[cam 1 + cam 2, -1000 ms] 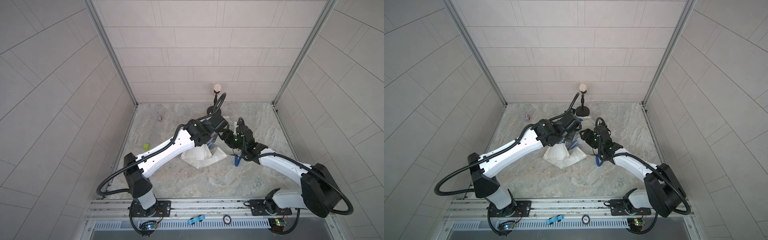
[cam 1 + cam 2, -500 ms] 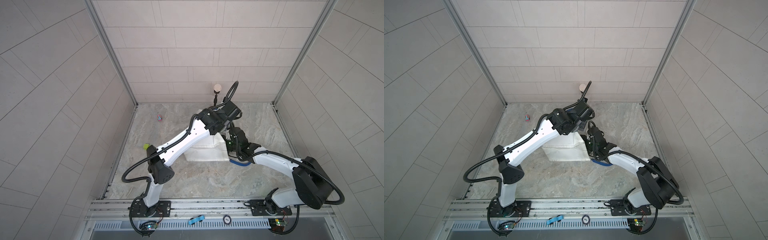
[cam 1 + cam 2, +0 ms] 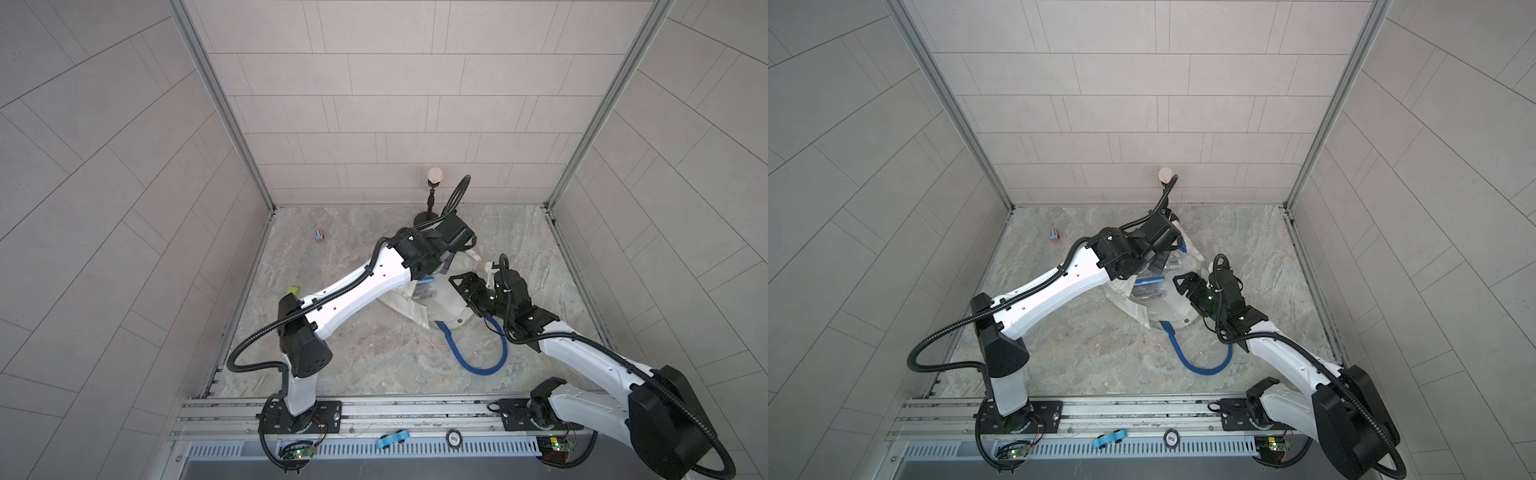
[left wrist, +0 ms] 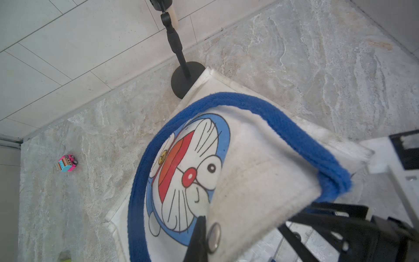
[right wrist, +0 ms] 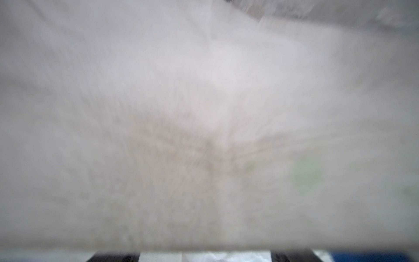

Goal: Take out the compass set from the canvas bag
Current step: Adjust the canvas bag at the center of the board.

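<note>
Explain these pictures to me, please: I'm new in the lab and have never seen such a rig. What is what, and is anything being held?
Two white-and-black robot arms stand at a stone-patterned table, each ending in a two-fingered gripper. The two wide pictures come from two overhead cameras; the close-ups come from cameras on the wrists. The left gripper is shut on the canvas bag, pinching its rim beside the metal snap. In a top view a clear, blue-trimmed case, probably the compass set, lies in the bag's mouth. The right gripper is open at that mouth; its camera sees only blurred white cloth. A toy car and a small green thing lie off to the side; a black stand is at the back, by the bag.
</note>
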{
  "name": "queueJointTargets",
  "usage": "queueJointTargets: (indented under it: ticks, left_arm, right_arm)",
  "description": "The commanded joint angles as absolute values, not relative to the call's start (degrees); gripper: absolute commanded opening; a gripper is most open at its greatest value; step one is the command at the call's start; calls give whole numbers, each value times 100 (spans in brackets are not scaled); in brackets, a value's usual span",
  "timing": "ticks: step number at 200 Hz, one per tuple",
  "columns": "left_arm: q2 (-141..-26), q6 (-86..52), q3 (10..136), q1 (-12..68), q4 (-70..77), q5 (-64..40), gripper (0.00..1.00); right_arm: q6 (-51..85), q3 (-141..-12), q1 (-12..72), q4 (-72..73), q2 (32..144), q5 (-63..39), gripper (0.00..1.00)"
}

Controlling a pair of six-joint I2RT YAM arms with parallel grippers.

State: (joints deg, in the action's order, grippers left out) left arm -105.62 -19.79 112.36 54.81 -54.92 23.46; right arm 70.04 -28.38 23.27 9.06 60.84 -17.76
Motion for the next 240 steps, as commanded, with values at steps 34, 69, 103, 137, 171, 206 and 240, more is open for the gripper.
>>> queueJointTargets:
  ticks: [34,69,103,137,171,206,240]
  left_arm:
    - [-10297,-2136,10981,5528,-5309,2112,0]
    - [-10404,-2136,11110,5563,-5412,2033,0]
    - [-10441,-2154,11126,5572,-5414,1952,0]
    - [-10442,-2119,11234,5581,-5473,1936,0]
    - [-10484,-2120,11449,5572,-5645,1995,0]
    - [-10858,-2246,12093,5524,-6060,2053,0]
    - [-11180,-2441,12643,5459,-6426,2122,0]
  right_arm:
    - [6598,-2790,2390,194,4540,-1563,66]
    - [6516,-2871,2628,-855,3472,-1282,65]
    - [6856,-2243,2628,-923,2645,-1020,65]
    - [6906,-2177,2651,-209,3671,-1567,56]
    - [6780,-2911,2918,227,5274,-1703,54]
    - [7054,-3933,3486,117,6626,-1404,62]
    - [7375,-4510,3618,-741,7332,-1233,68]
